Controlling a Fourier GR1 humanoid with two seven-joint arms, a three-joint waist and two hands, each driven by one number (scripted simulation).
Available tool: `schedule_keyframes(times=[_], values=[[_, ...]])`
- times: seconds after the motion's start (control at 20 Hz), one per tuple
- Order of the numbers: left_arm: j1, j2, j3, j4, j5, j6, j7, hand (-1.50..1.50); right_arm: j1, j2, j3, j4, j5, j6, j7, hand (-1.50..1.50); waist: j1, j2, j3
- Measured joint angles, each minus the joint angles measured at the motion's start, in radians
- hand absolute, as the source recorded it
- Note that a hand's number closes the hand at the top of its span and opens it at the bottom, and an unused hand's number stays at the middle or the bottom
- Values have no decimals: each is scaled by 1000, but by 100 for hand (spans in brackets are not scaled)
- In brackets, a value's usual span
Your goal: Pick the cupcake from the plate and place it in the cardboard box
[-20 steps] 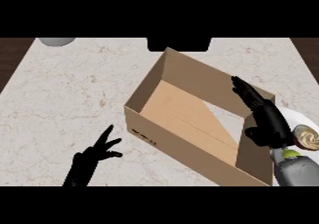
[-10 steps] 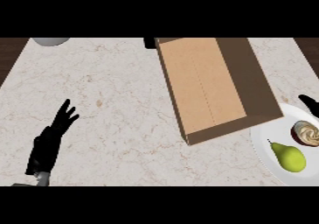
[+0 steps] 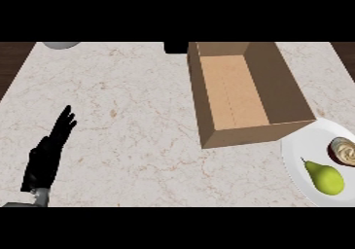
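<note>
Looking steeply down on a pale marbled counter [image 3: 137, 97] with dark wood at its far corners. Left hand [image 3: 47, 153] at the lower left, resting over the stone, fingers straight and together, pointing up and slightly right, holding nothing; a bit of grey forearm [image 3: 38, 197] just below it at the view's lower edge. Right hand nowhere in view.

Cardboard box [image 3: 244, 92] open-topped, right of centre, long axis running away from the viewer, its light brown floor bare. Near wall of the box just beside the rim of a white plate [image 3: 298, 155] at the lower right; touching or not, cannot tell. Plate cut off by the right edge of the view.

Cupcake [image 3: 346, 151] on the plate, at its far right side, dark wrapper with swirled cream-brown topping, partly cropped by the edge of the view. Green pear [image 3: 325, 177] on the same plate, nearer the viewer and a little left of the cupcake, stem pointing up-left, close to the cupcake but apart from it.

Part of a grey round object [image 3: 62, 44] at the top left edge of the counter. Small dark block [image 3: 175, 47] at the top edge, just left of the box's far corner.
</note>
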Motion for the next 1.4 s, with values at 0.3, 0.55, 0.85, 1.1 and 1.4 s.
schedule_keyframes(times=[0.3, 0.55, 0.85, 1.1, 1.4], values=[[-18, -1, 8, 9, -7, 2, 15, 0, 73, -188, 121, -27, 89, 207, 206, -150, 2, 0, -3], [-11, -4, 6, 0, -20, 3, 17, 0, 77, -278, 217, -93, 98, 404, 400, -150, 9, -1, -3], [-16, -9, 24, -14, -28, -15, 31, 0, 39, -265, 276, -193, 101, 518, 616, -150, 7, -1, -1], [-20, -29, 53, 16, -39, -42, 10, 0, -5, -195, 296, -207, 175, 518, 729, -150, 6, -1, 0], [17, -60, 61, -22, -74, -51, 17, 0, -22, -132, 288, -185, 255, 545, 777, -150, 6, -1, 0]])
